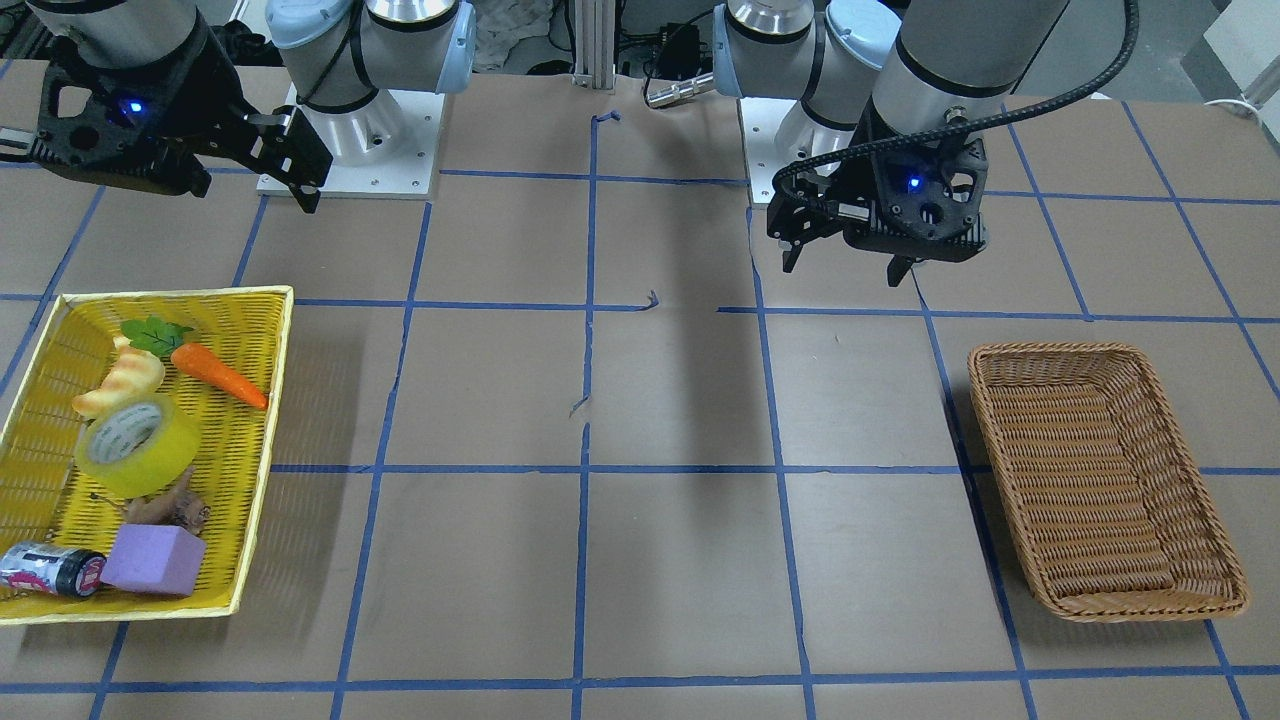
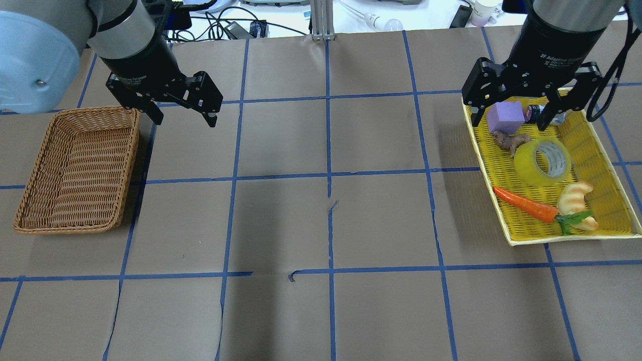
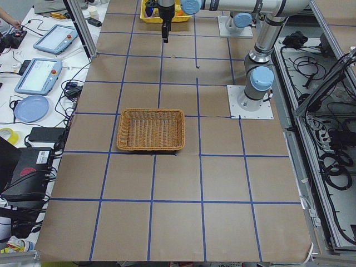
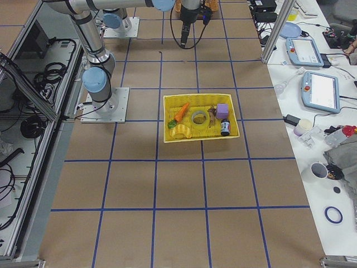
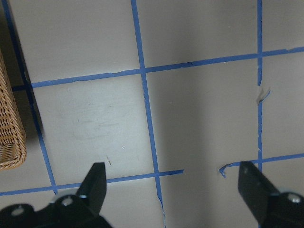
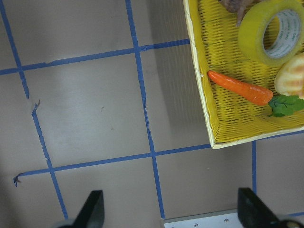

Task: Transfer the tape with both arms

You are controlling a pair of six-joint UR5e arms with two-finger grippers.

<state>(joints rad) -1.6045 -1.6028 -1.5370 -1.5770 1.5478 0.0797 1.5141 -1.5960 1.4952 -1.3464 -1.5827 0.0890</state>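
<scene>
The tape [image 2: 542,161] is a yellow translucent roll with a white printed core. It lies tilted in the yellow basket [image 2: 481,150] and also shows in the front view [image 1: 135,445] and the right wrist view [image 6: 270,31]. My right gripper [image 2: 511,123] hangs open and empty, high over the basket area and well clear of the tape; in its wrist view [image 6: 171,199] the fingers are wide apart. My left gripper [image 2: 185,118] is open and empty, high above the table beside the wicker basket [image 2: 75,165]; its wrist view [image 5: 172,180] shows bare table.
The yellow basket also holds a carrot [image 2: 524,205], a croissant [image 2: 574,196], a purple cube [image 2: 505,118], a brown root [image 2: 510,141] and a dark can with a pink label [image 1: 50,570]. The wicker basket [image 1: 1100,480] holds nothing. Brown paper with blue tape lines covers the table.
</scene>
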